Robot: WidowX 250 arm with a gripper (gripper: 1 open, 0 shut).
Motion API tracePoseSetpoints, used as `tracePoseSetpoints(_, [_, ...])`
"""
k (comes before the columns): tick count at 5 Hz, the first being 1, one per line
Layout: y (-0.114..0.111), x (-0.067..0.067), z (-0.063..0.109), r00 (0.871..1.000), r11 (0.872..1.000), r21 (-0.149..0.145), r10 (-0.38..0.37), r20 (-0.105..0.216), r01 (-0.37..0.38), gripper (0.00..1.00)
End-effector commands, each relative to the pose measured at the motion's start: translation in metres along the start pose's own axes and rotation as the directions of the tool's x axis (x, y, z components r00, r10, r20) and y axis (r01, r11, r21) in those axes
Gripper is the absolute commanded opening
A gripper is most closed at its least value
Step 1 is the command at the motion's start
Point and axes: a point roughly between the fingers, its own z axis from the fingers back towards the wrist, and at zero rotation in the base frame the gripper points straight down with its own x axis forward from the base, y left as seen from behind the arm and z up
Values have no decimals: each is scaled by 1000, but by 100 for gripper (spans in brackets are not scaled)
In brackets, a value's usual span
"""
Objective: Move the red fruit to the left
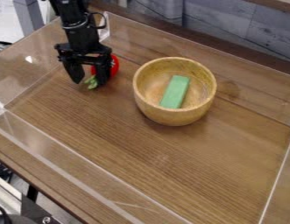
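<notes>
One dark cable (39,186), near left: lies off the desk (123,162), beyond its near-left edge; it looks well apart from the fruit, so a snag there seems unlikely.
Pincer (91,75), far left: low over the desk, its two sides apart, as far as the dark shapes let me judge, with the fruit in among them.
Red fruit (109,63), far left: down at the pincer, left of the bowl and apart from it; part is hidden behind the dark fingers, and whether it touches them I cannot tell.
Green stem (92,84): pokes out on the near side, under the pincer.
Step in hand: letting go, by my judgement; the move to the left looks all but done.
Main risk: a finger brushes the round fruit as the arm lifts, and it rolls.
Second risk: the leafy stem catches on a finger and the fruit is dragged or tipped; a straight, slow rise would guard against both.
Wooden bowl (140,90), right of the fruit: a sideways exit could knock its rim.
Green block (175,92), in the bowl: would slide if the bowl were bumped.
</notes>
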Motion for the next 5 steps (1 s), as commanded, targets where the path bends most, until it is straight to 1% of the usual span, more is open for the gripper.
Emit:
tracePoseSetpoints(1, [6,12,13,999,1000,5,4,50,-4,100])
tracePoseSetpoints(4, [7,18,9,999,1000,-23,18,43,-17,100])
tracePoseSetpoints(5, [7,19,8,999,999,-27,20,41,-19,0])
